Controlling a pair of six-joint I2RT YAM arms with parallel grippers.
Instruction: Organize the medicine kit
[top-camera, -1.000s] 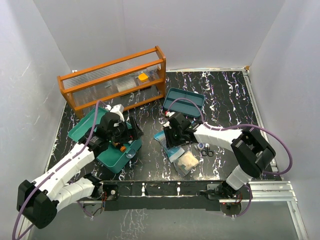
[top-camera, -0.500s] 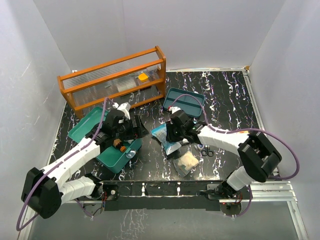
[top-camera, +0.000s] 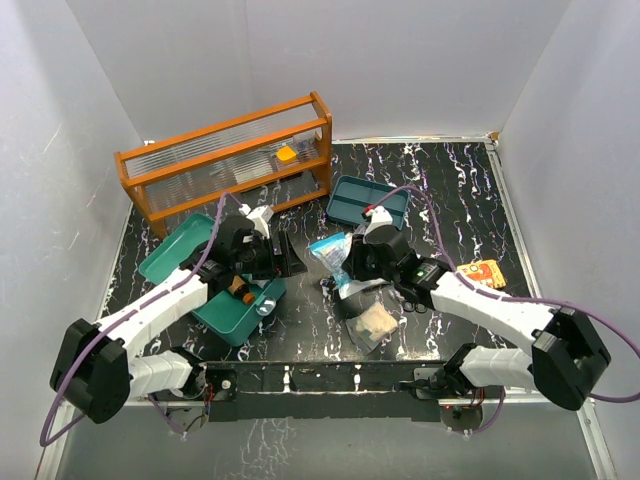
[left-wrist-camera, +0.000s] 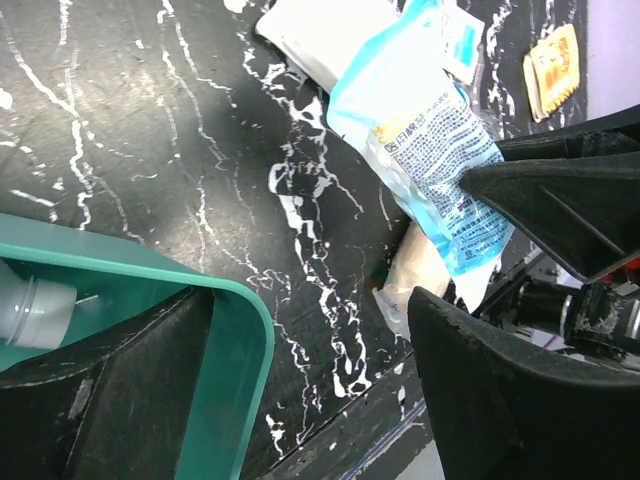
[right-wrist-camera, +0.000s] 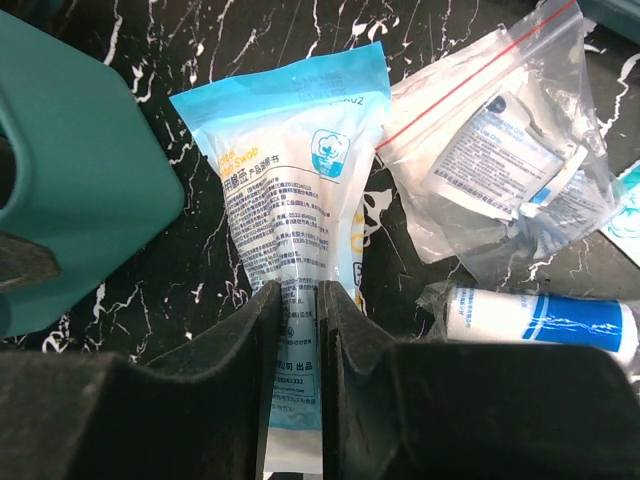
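Observation:
The teal medicine kit lies open at the left, with its lid (top-camera: 178, 247) and its base (top-camera: 232, 317). A small bottle (top-camera: 264, 307) lies in the base, and its neck shows in the left wrist view (left-wrist-camera: 35, 305). The teal tray insert (top-camera: 367, 200) sits apart, behind the middle. My right gripper (top-camera: 347, 264) is shut on a blue cotton-swab packet (top-camera: 330, 247), held just above the table; in the right wrist view the fingers (right-wrist-camera: 297, 290) pinch its lower end (right-wrist-camera: 290, 200). My left gripper (top-camera: 280, 256) is open and empty beside the base's corner (left-wrist-camera: 245, 330), facing the packet (left-wrist-camera: 430, 140).
The orange wooden rack (top-camera: 225, 160) stands at the back left. A zip bag of sachets (right-wrist-camera: 500, 170) and a white-and-blue roll (right-wrist-camera: 540, 320) lie right of the packet. A bag with a beige item (top-camera: 375, 322), scissors (top-camera: 415, 301) and an orange packet (top-camera: 483, 272) lie on the table.
My right gripper has lifted the blue packet off the table and carried it slightly back, its elbow swinging to the right. My left gripper has moved right, off the kit base.

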